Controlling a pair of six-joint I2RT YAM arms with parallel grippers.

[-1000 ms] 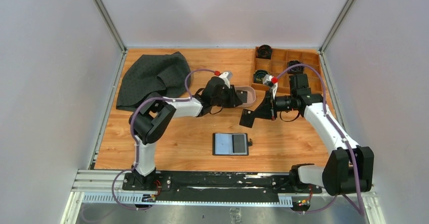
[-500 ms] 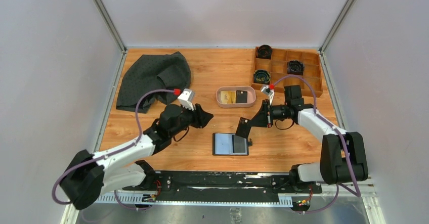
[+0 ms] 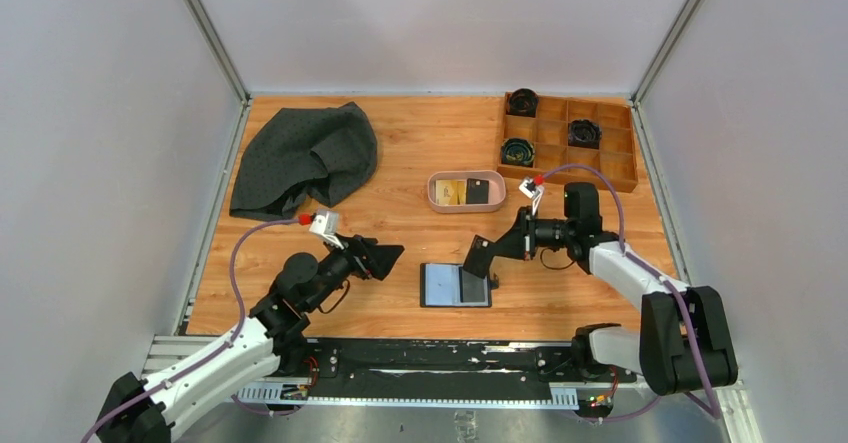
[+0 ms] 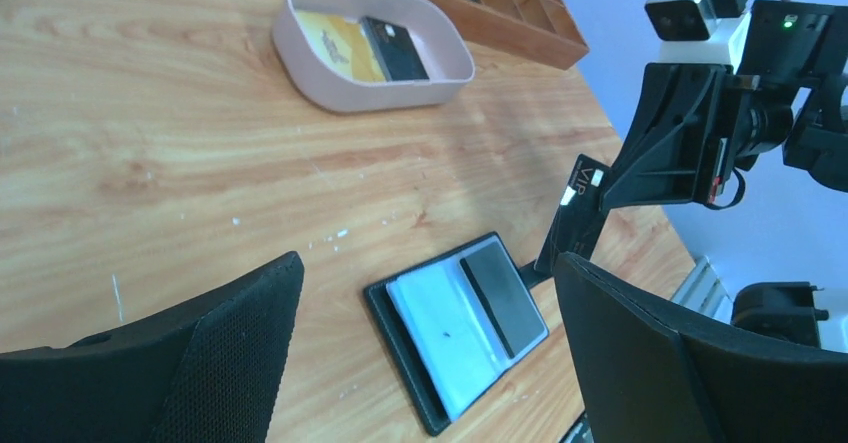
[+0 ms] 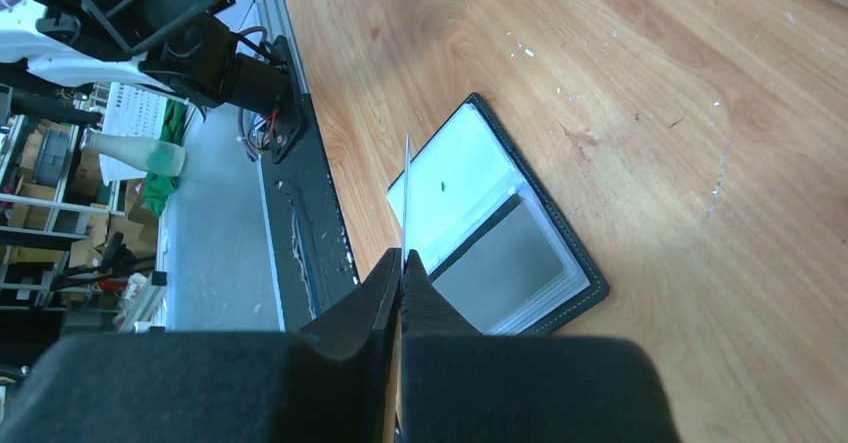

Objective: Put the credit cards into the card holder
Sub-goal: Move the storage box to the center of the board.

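Wood-grain laminate, orange-brown and smooth, forms the table [image 3: 420, 243], the largest surface and, I judge, the first hazard: the card holder lies loose on it and may skate away if a card is pushed against a pocket mouth. The oval pink plastic tray [image 4: 360, 95], well behind, holds a gold card [image 4: 335, 35] and a black card [image 4: 395, 48] lying flat. The card holder [image 3: 440, 285], black and leather-like, lies open near the front edge between my arms, one pale clear pocket beside one showing a grey card [image 3: 472, 283]. My left pincer [image 3: 392, 253] hangs wide and empty near it, steadying nothing. My right pincer [image 5: 402, 263] is clamped on a thin, rigid black VIP card [image 4: 575, 218], held on edge at the holder's right page. A tilted entry could jam it, flex it, or work it loose from my grip.
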